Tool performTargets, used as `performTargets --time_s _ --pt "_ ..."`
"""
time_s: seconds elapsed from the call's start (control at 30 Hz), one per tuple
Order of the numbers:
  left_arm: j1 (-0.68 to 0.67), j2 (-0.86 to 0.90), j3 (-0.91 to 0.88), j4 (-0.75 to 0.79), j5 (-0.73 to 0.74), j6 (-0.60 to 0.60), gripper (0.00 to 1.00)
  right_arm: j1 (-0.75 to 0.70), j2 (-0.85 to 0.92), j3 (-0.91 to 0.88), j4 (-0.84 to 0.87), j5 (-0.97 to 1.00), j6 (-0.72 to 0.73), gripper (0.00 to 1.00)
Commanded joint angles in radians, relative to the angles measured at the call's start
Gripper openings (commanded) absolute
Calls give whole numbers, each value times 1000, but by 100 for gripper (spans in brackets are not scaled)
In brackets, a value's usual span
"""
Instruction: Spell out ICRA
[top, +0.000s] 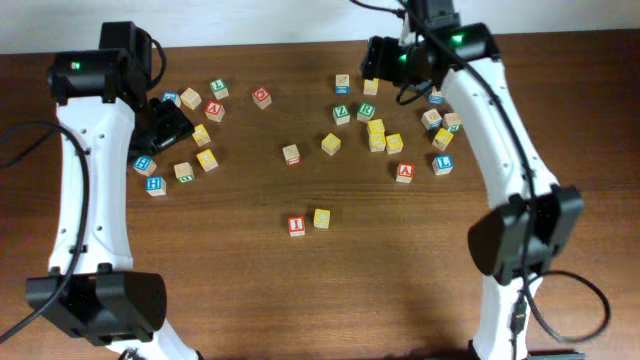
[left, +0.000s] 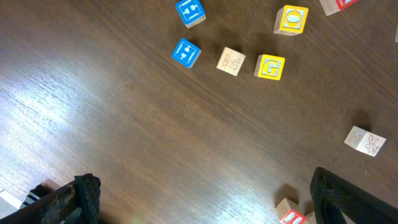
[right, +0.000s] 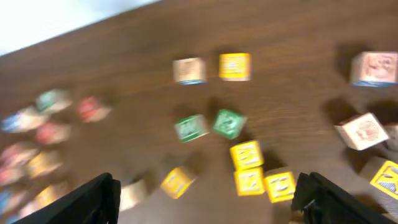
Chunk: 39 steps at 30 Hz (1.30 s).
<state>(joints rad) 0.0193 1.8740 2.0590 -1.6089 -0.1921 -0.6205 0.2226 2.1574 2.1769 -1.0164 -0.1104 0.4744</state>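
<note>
While the red I cube (top: 296, 226) and yellow C cube (top: 321, 218) sit side by side near centre, fetching R seems the step: the right gripper (right: 208, 186), spread and empty, hovers near two green cubes (right: 191, 127) just right of centre and must pick the R one; the left gripper (left: 211, 199) is spread too

Two robot arms, white shells w/ black joints & black bases. Left arm (top: 85, 180) & right arm (top: 500, 140) each show a green LED (top: 75, 67) near the wrist; black cables (top: 595, 295) loop from the bases. Left gripper (left: 202, 186) fingers (left: 348, 199) black, poss. rubbery, view dim
</note>
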Motion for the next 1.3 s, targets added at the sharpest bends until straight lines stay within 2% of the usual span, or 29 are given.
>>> performTargets --time_s 0.0,0.1,0.17,0.3,0.37,0.47,0.7,0.73,0.8,1.27 --pt "2 3 -1 -2 -11 8 99 8 98 15 23 125 55 83" --pt "2 3 -1 -2 -11 8 99 23 178 15 70 150 58 82" --pt "2 3 -1 -2 -11 8 99 48 225 15 127 192 58 78" --pt "2 3 -1 -2 -11 8 99 107 259 15 171 305 62 75" --pt "2 3 -1 -1 -11 8 99 124 280 14 168 374 112 73" --pt "2 3 -1 -2 -11 8 99 122 311 12 170 381 164 72" --pt "2 3 -1 -2 -11 8 99 122 352 9 187 350 163 73" --pt "2 3 -1 -2 -11 8 99 122 352 7 187 351 163 72" --pt "2 3 -1 -2 -11 8 99 122 352 7 187 351 163 59" --pt "2 3 -1 -2 -11 8 99 122 352 -31 210 327 163 59"
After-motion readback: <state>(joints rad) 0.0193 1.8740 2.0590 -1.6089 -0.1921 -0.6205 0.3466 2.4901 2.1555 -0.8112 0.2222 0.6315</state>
